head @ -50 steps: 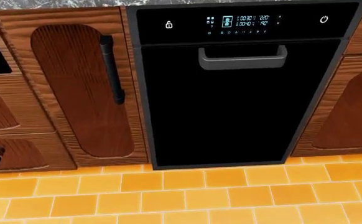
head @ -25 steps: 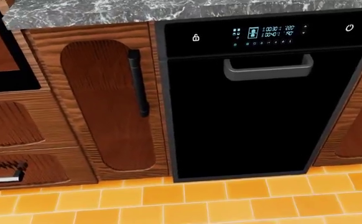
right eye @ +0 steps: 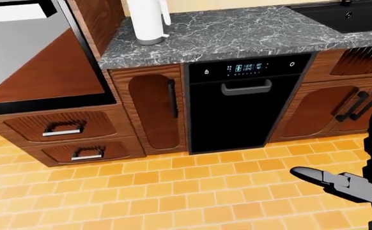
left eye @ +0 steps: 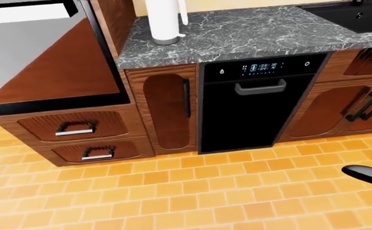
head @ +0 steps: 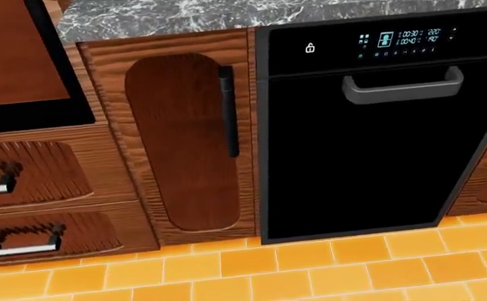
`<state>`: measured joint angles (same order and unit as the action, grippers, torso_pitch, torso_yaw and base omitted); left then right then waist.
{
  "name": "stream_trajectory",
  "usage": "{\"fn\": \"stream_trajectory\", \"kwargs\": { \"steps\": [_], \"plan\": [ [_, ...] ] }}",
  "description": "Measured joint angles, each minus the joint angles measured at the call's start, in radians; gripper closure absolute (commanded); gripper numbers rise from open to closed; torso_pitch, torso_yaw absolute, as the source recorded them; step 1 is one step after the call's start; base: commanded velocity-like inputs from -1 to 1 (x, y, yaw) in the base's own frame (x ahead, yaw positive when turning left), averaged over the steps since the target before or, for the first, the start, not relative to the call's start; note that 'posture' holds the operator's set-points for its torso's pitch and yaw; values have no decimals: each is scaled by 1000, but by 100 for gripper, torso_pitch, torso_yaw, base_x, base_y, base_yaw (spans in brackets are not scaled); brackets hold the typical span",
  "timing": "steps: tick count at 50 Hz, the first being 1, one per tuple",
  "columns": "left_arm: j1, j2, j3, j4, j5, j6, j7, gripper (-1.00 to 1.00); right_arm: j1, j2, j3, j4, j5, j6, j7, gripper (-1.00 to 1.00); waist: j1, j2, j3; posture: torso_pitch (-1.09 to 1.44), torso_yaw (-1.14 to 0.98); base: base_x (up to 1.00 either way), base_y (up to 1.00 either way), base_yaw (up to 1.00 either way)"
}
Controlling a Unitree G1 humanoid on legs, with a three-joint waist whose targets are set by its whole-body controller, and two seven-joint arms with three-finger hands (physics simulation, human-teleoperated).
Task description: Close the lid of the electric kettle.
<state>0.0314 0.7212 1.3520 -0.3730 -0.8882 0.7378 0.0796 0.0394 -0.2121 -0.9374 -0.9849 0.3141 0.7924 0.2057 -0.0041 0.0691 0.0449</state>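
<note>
Here, the white kettle stands at the far left of the marble tabletop.
The right hand hangs low at right over the tiled floor, fingers spread and released. A black dishwasher sits below the tabletop, right of a narrow cabinet door.

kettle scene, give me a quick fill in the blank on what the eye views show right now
1. The white kettle stands on the grey marble ____, near its left end in the right-eye view.
2. The black dishwasher sits directly ____ that counter.
3. The floor is laid with ____ tiles.
4. In the right-eye view, only the robot's ____ hand shows, at the lower right, nowhere near the kettle.

Missing words: counter; below; orange; right
</note>
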Motion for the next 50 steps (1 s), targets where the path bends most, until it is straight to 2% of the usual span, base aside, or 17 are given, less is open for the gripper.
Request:
{"fn": "stream_trajectory", "kwargs": {
  "steps": [2,6,12,15,17,21,25,26,27,29,31,39,41,43,45,47,50],
  "plan": [
    [5,-11,-1,17,4,8,5,-100,6,1,5,6,6,10,7,-100,4,-4,6,0,0,0,41,0],
    [3,-6,-1,14,10,12,10,-100,3,-5,-7,10,-1,6,1,-100,0,-48,6,0,0,0,36,0],
    [1,-4,-7,13,7,10,6,-100,4,-3,-2,0,-3,-13,3,-100,0,-81,5,0,0,0,29,0],
    [0,-3,-7,13,9,6,6,-100,4,-4,-2,1,-2,-11,3,-100,1,-110,3,0,0,0,27,0],
    [0,-14,-14,7,7,4,2,-100,6,-3,-9,14,-3,-10,3,-100,-10,-83,7,0,0,0,27,0],
    [1,-14,-22,14,7,10,0,-100,9,-4,-16,19,-9,11,-5,-100,-6,-93,-11,0,0,0,26,0],
    [-1,-5,-11,-4,5,2,2,-100,2,-12,-11,-1,-10,-7,-6,-100,-8,-34,3,0,0,0,26,0],
    [-2,-2,-11,-7,4,0,2,-100,2,-11,-9,0,-10,-12,-4,-100,-7,-11,1,0,0,0,27,0],
    [-4,1,-10,-5,4,-2,2,-100,1,-5,-3,0,-9,-14,-3,-100,-1,-1,-3,0,0,0,27,0],
    [-2,-9,-11,8,5,0,6,-100,4,7,15,7,-4,-4,4,-100,8,-8,7,0,0,0,27,0],
    [3,-13,-9,18,8,11,11,-100,7,4,14,12,-1,5,7,-100,9,-15,6,0,0,0,26,0],
    [-1,-2,-6,-5,1,7,10,-100,2,-3,-5,0,-1,-15,-1,-100,1,-116,4,0,0,0,26,0],
    [0,-17,-19,-5,-2,10,5,-100,6,-2,-9,12,-2,-10,-4,-100,-8,-91,7,0,0,0,26,0],
    [2,-20,-26,2,-1,17,4,-100,14,7,-6,30,-7,-5,-6,-100,-7,-101,-1,0,0,0,26,0],
    [3,-15,-20,5,1,17,4,-100,15,5,-8,32,-10,-4,-6,-100,-4,-98,-9,0,0,0,26,0],
    [1,-11,-13,0,4,10,5,-100,11,1,-9,23,-11,-12,-6,-100,-2,-77,-3,0,0,0,26,0],
    [-2,-8,-16,-10,4,-1,2,-100,10,-1,-7,20,-10,-22,-6,-100,-6,-28,4,0,0,0,26,0]
  ]
}}
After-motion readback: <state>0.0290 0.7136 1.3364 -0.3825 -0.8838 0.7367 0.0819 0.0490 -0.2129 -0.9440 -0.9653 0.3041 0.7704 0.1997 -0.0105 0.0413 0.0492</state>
